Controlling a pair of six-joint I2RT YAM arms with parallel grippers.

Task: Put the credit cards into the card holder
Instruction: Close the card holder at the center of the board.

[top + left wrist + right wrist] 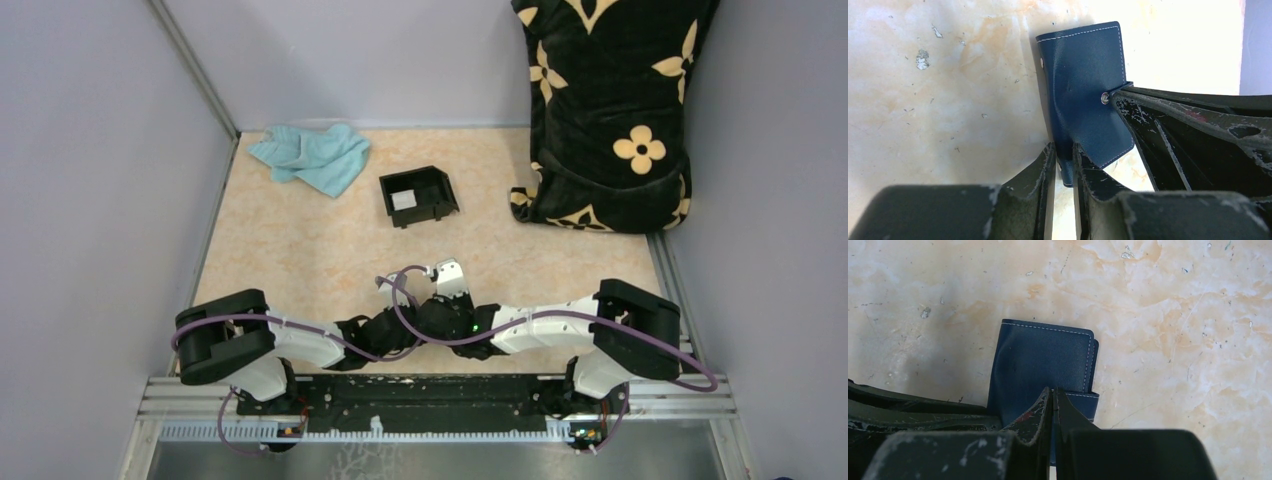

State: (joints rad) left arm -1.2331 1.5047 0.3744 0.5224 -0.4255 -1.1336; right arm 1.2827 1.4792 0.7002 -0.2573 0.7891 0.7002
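Left pincer (1063, 151) is slightly open around the near edge of the navy wallet (1083, 85), its two fingers with the leather between them. The right pincer (1053, 393) is closed tight on the wallet's tab. The left wrist view shows one right finger tip pressed against the small silver snap (1104, 97), which the right wrist view does not show. The wallet lies folded and low over the marbled table (300, 250), between both arms near the front edge, with white stitching running along its border. From above, the two wrists crowd together over that spot and I cannot make the wallet out under them. That overhead view alone takes in the far side of the table. A black open-topped box (445, 195) sits there with one pale card (403, 200) flat on its floor, well apart from the wallet. A crumpled teal cloth (312, 157) lies to its left, and a black cushion (610, 110) with yellow flowers stands in the right corner.
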